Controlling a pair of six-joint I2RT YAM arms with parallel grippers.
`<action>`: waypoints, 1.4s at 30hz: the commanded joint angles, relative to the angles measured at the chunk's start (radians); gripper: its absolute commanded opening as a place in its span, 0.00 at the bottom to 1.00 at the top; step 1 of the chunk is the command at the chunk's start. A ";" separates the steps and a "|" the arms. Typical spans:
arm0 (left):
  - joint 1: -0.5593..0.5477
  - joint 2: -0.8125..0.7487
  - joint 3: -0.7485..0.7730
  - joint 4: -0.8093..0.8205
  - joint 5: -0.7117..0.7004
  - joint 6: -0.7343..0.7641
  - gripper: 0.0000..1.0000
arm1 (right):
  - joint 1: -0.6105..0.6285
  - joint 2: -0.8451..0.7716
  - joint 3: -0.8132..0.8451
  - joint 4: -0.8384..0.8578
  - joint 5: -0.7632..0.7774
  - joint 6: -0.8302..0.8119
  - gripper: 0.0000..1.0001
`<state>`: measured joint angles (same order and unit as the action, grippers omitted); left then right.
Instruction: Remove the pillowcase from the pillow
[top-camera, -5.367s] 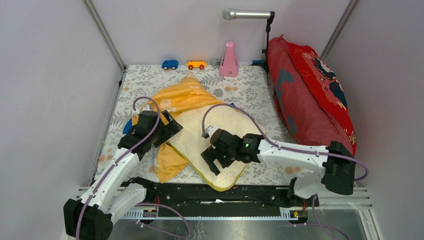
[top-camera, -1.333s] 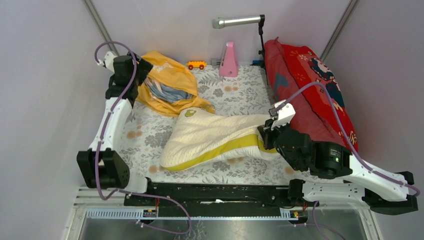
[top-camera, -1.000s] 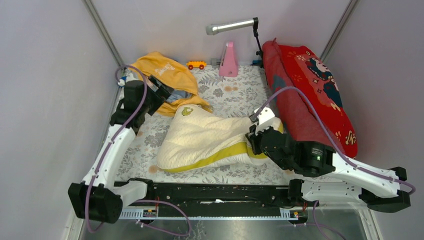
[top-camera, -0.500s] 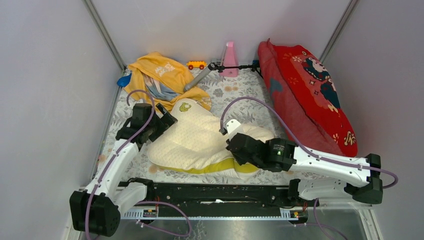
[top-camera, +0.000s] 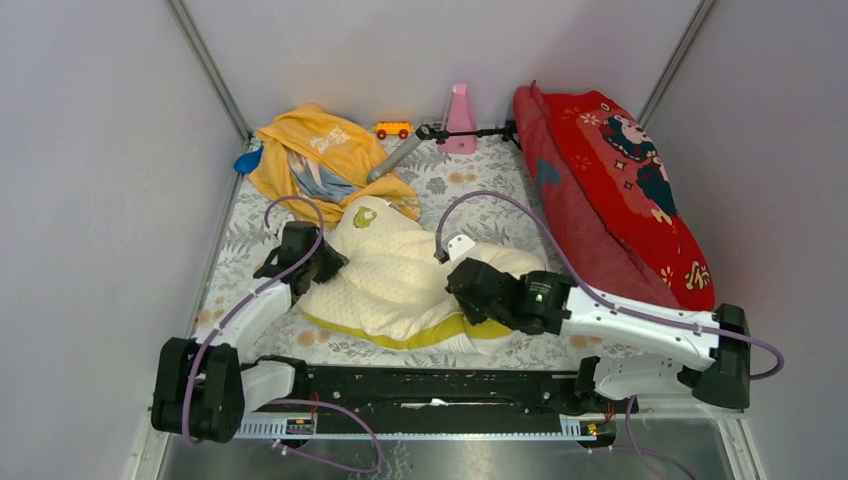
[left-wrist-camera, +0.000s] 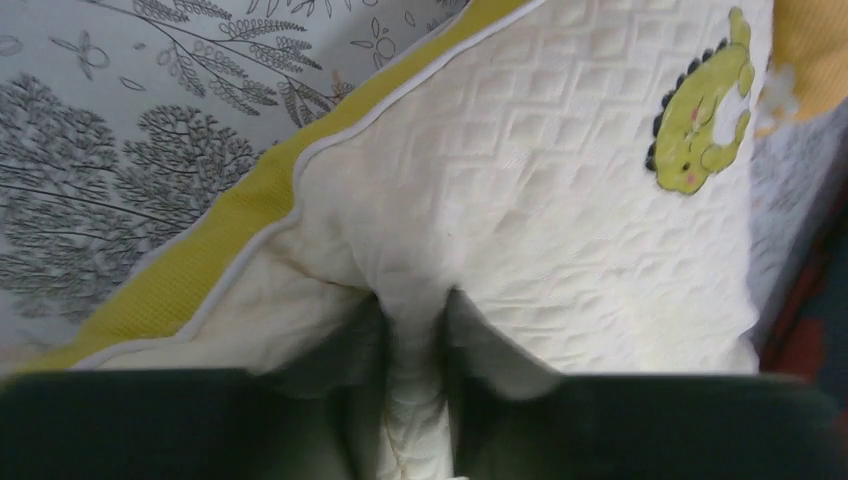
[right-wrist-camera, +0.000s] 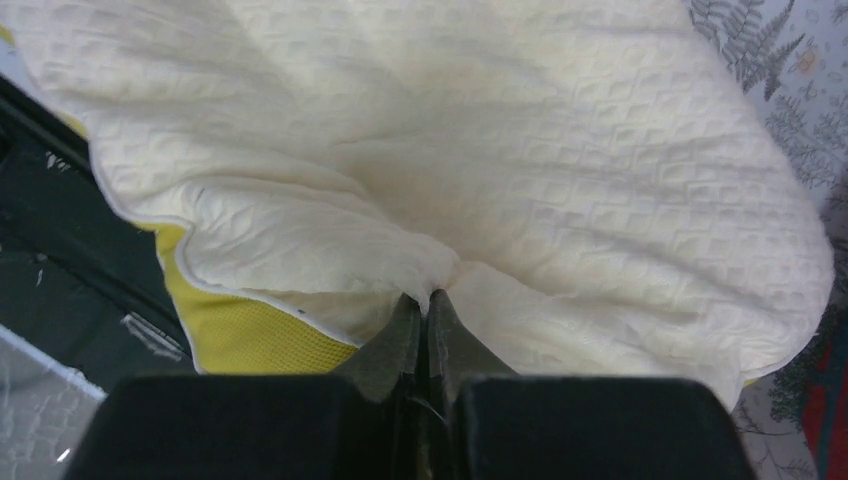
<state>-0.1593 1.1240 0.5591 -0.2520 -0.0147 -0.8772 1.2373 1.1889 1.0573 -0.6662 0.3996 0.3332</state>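
The cream quilted pillow (top-camera: 400, 285) lies bare in the middle of the table, with its yellow-green band (top-camera: 400, 335) toward the near edge and a green mark (top-camera: 366, 216) at its far corner. The orange-yellow pillowcase (top-camera: 320, 160) lies crumpled at the back left, apart from both grippers. My left gripper (top-camera: 325, 262) is shut on a pinched fold at the left side of the pillow (left-wrist-camera: 520, 180); the gripper (left-wrist-camera: 413, 310) has white fabric between its jaws. My right gripper (top-camera: 462, 285) pinches the right side of the pillow (right-wrist-camera: 500, 150), the gripper (right-wrist-camera: 428, 300) tightly shut on a pucker.
A red patterned cushion (top-camera: 620, 190) leans along the right wall. A pink object (top-camera: 459, 118) and an orange toy car (top-camera: 392, 129) stand at the back. A fallen silver microphone on its stand (top-camera: 400, 155) lies beside the pillowcase. A blue item (top-camera: 247, 160) sits at the far left.
The left gripper, open and away from the pillowcase, came down and closed on the pillow's left side. The right arm lowered the pillow toward the middle. The microphone stand toppled onto the table.
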 joint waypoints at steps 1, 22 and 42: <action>0.000 0.062 -0.051 0.168 -0.118 -0.070 0.02 | -0.137 0.077 -0.055 0.161 -0.086 0.012 0.00; 0.069 -0.025 0.205 0.104 -0.320 0.008 0.99 | -0.447 0.359 0.286 0.259 0.026 -0.083 0.99; -0.212 -0.273 -0.358 0.699 -0.540 0.343 0.99 | -0.767 -0.065 -0.572 1.048 -0.025 -0.142 1.00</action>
<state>-0.2878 0.7528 0.2020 0.1879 -0.3889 -0.6807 0.5190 1.0908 0.5079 0.1768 0.4477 0.2138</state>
